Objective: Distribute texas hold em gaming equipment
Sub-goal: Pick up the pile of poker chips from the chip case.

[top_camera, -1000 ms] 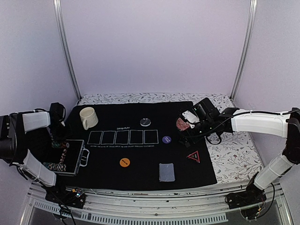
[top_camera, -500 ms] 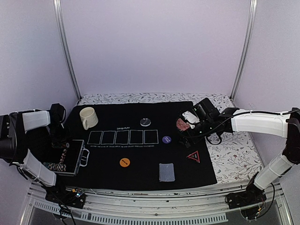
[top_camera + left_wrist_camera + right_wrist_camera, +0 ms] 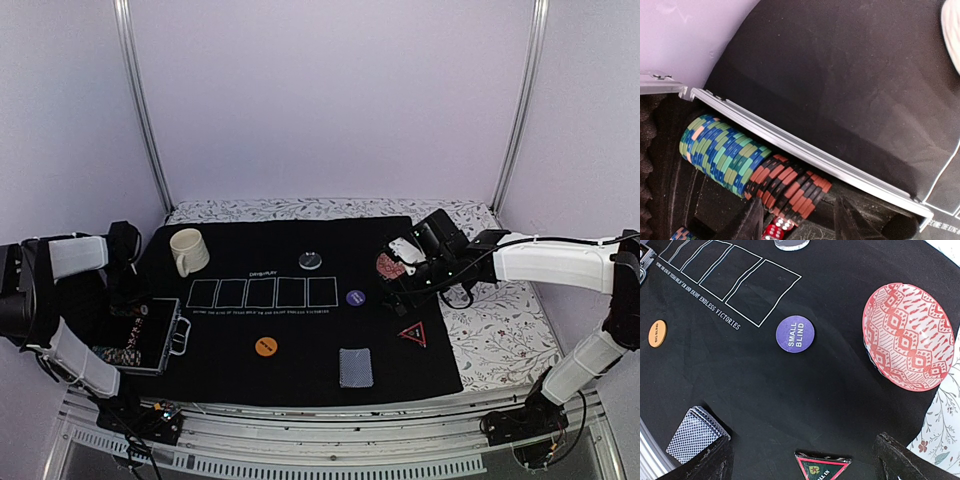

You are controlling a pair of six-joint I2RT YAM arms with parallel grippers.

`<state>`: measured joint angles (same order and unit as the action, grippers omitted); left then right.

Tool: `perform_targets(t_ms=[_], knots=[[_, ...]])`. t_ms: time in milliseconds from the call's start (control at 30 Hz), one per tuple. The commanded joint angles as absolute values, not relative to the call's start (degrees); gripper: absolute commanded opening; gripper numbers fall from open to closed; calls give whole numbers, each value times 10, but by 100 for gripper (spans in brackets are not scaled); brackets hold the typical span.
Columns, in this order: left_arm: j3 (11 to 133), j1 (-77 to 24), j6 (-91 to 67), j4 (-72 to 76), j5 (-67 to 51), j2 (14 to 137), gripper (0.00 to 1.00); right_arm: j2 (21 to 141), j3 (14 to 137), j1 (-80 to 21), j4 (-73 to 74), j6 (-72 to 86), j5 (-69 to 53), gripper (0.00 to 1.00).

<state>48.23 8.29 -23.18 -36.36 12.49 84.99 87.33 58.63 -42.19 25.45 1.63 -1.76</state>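
Chips (image 3: 785, 185) stand on edge in two rows inside the open case (image 3: 142, 338), at the 8 o'clock edge of the mat (image 3: 300, 330). One row is green-blue; the red-black row lies at its 4 o'clock. Left hand (image 3: 799, 225) hovers over the red-black row, fingers (image 3: 747, 225) parted, nothing held. A red die (image 3: 773, 232) lies between them, lower in the case. Right hand (image 3: 802, 445) is spread wide and empty above the triangle (image 3: 822, 467), with the bowl (image 3: 910, 337) at its 11 o'clock. Out on the mat: black disc (image 3: 310, 260) at 12, purple disc (image 3: 355, 297) toward 3, orange disc (image 3: 265, 346) and cards (image 3: 355, 366) toward 6.

Judgement: the step in hand is drawing chips from the case. To do it well:
- Line the fingers up along the row's axis so they close on the flat end faces of a short section. Gripped across the rims, the chips would likely roll.
- Descend clear of the case's metal rim and the die.
- Lift straight up before swinging toward 3 o'clock.
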Motion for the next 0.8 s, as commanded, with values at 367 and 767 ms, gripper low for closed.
perform_targets(t_ms=[367,767], knots=[[475,51,-237,-357,52,850,43,877,591,-418,264,14,-22,99],[500,49,-213,-367,84,884,45,882,595,-418,270,12,-19,99]])
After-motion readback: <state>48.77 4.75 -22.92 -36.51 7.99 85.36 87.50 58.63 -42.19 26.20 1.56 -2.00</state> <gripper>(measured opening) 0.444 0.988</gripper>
